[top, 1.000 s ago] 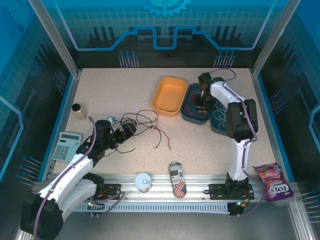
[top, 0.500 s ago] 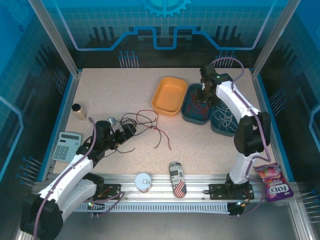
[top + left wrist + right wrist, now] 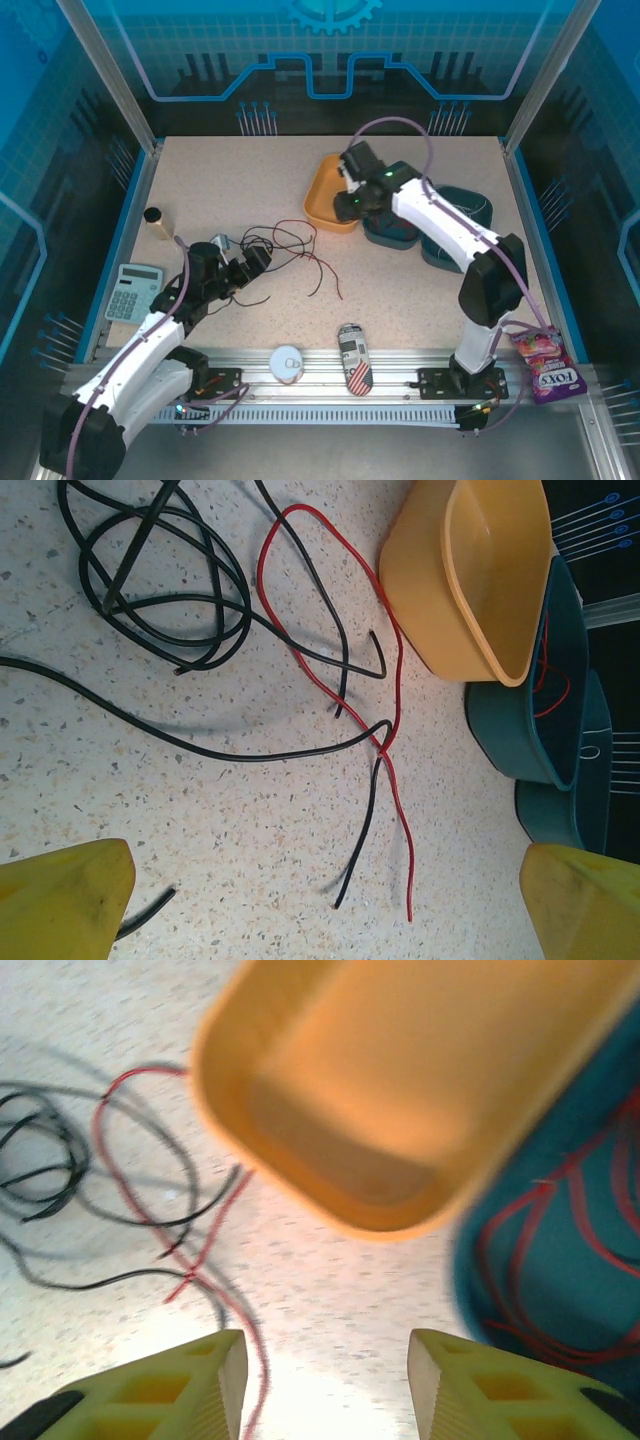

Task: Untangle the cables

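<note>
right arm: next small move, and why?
Probably lower the right gripper toward the red cable on the table. Its jaws stand open and empty by the orange bin, red wires lie in the teal bin, and the red cable crosses a black cable, so the tangle isn't sorted.

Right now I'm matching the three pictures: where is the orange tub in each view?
Top external: orange tub at far centre of the table.
Left wrist: tub at upper right.
Right wrist: tub across the top centre.
Shared landmark: the teal tub right beside it.
</note>
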